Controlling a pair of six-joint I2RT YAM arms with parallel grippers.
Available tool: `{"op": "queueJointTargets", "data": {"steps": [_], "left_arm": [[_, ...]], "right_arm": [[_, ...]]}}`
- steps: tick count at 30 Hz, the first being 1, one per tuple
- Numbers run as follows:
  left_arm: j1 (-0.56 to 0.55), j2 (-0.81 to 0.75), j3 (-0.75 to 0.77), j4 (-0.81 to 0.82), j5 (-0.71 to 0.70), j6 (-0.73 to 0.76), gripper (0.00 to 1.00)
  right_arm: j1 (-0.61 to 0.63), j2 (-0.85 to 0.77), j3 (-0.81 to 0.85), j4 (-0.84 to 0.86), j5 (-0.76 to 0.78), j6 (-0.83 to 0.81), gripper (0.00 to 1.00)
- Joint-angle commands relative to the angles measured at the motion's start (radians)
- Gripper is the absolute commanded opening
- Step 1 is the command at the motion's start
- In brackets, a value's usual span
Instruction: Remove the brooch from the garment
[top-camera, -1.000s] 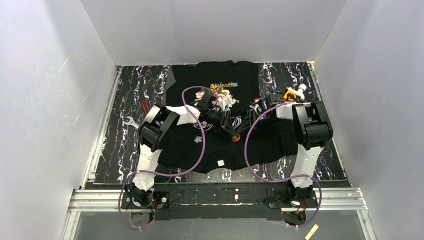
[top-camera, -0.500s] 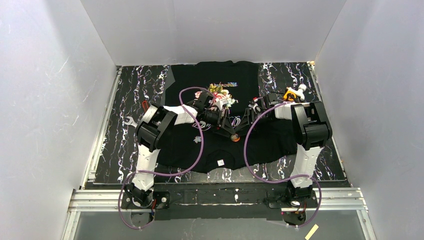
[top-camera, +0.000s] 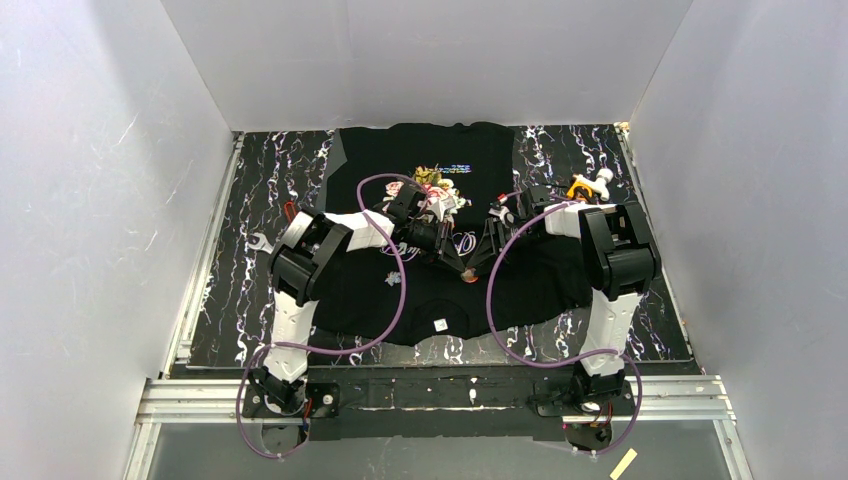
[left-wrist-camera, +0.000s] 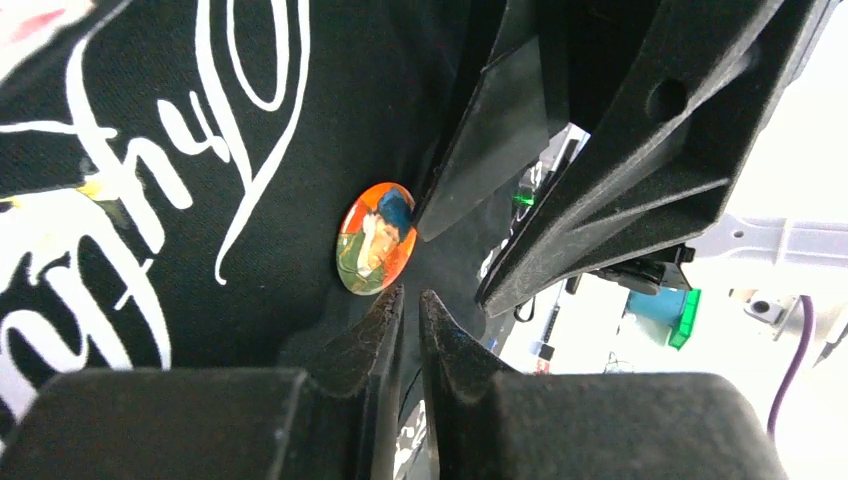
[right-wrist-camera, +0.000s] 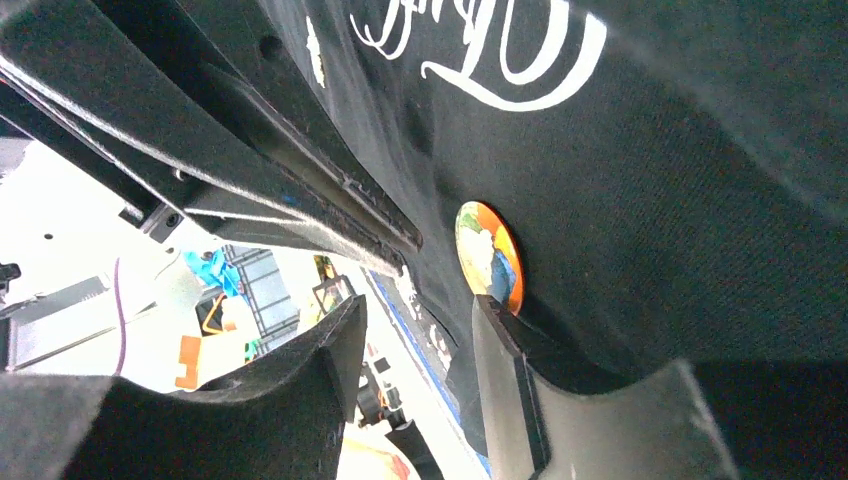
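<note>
Narrowed since a second ago: left gripper (left-wrist-camera: 408, 300), fingers now nearly together, pinching raised fold of shirt (left-wrist-camera: 330, 120) just below brooch (left-wrist-camera: 377, 238). Edged closer to brooch: right gripper (right-wrist-camera: 420, 310), jaws parted, one fingertip (right-wrist-camera: 492, 312) touching cloth right under brooch, other apart. Brooch round, orange, pinned to black shirt beside white lettering (left-wrist-camera: 240, 130), between both grippers.

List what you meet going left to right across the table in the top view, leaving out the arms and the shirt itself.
wrench → neck label → brooch → orange-white object
</note>
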Motion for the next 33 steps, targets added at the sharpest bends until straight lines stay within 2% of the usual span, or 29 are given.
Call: {"op": "queueJointTargets", "data": {"steps": [1,9,16,33], "left_arm": [[-0.011,-0.019,0.010,-0.021,-0.044,0.024,0.09],[-0.017,0.018,0.014,-0.043,-0.071,0.045,0.07],[-0.021,0.044,0.040,-0.094,-0.088,0.071,0.06],[-0.040,0.087,0.083,-0.139,-0.104,0.091,0.04]], "right_arm": [[0.001,-0.037,-0.003,-0.071,0.018,-0.080,0.51],[-0.001,-0.030,0.004,-0.053,0.082,-0.074,0.51],[-0.030,-0.119,-0.008,-0.122,0.123,-0.132,0.52],[-0.007,-0.069,-0.042,0.062,0.097,-0.011,0.53]]}}
